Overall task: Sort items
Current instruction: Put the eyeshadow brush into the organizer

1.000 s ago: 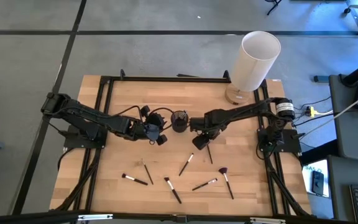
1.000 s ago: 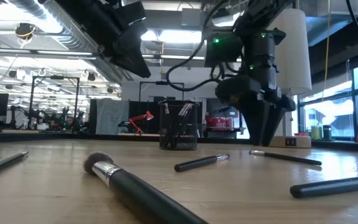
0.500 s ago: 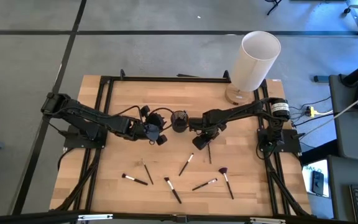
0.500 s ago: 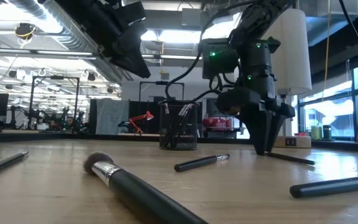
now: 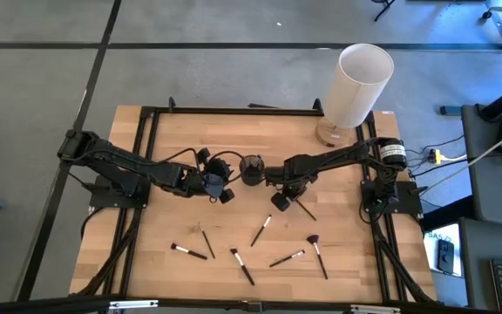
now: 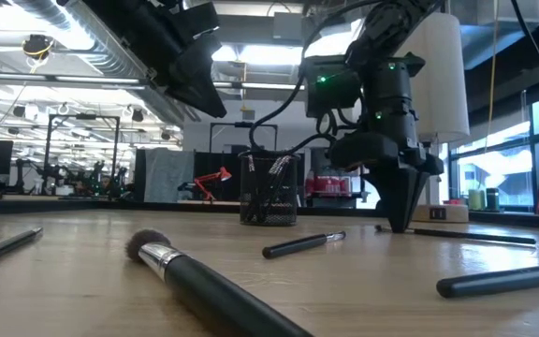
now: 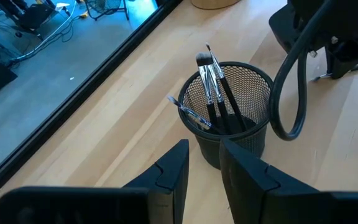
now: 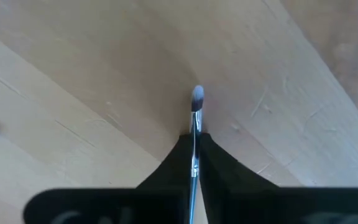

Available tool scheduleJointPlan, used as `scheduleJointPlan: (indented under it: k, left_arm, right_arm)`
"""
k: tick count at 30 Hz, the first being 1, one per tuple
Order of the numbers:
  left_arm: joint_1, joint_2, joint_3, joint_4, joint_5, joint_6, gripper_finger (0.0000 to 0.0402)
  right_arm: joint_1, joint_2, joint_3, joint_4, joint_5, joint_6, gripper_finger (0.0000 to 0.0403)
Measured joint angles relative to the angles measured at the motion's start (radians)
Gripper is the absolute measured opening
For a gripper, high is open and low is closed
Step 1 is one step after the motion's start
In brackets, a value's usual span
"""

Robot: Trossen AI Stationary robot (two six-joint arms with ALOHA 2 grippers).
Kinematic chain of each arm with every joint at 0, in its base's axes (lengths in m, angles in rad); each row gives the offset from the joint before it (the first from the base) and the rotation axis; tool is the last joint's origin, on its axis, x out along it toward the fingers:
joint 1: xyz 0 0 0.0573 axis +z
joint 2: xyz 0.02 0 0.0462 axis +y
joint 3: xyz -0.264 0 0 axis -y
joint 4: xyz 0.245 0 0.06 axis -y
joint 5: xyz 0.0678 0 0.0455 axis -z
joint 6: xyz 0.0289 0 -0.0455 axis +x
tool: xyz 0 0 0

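Your right end effector [image 8: 194, 163] is clamped on one brush [image 8: 196, 118]; six more brushes lie on the table [image 5: 172, 139] nearby.

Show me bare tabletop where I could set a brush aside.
Free: the strip behind the mesh cup, up to the white cylinder, and the front left corner beside the leftmost brush. Crowded: the front middle, brushes through to the fan brush, and around the right hand.
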Motion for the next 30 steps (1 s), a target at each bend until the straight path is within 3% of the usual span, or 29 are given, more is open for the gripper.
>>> scheduleJointPlan:
  k: [7,13,19,25,30]
  left_arm:
    - [-0.001,0.000,0.000,-0.024,0.000,0.000,0.0086]
    - [-0.001,0.000,0.000,-0.066,0.000,-0.031,0.0086]
    - [-0.001,0.000,0.000,-0.067,0.000,-0.045,0.0086]
    - [-0.001,0.000,0.000,-0.055,-0.029,-0.046,0.0086]
    - [0.000,0.000,0.000,-0.044,-0.028,-0.045,0.0086]
  right_arm:
    - [0.003,-0.060,-0.007,0.019,0.036,-0.023,0.0015]
    - [0.003,-0.247,-0.010,0.054,0.109,-0.014,0.0018]
    - [0.000,-0.452,-0.009,0.130,0.261,-0.031,0.0014]
    - [0.000,-0.565,-0.005,0.403,0.523,-0.158,0.0015]
    - [-0.001,-0.529,-0.014,0.714,0.607,-0.284,0.0015]
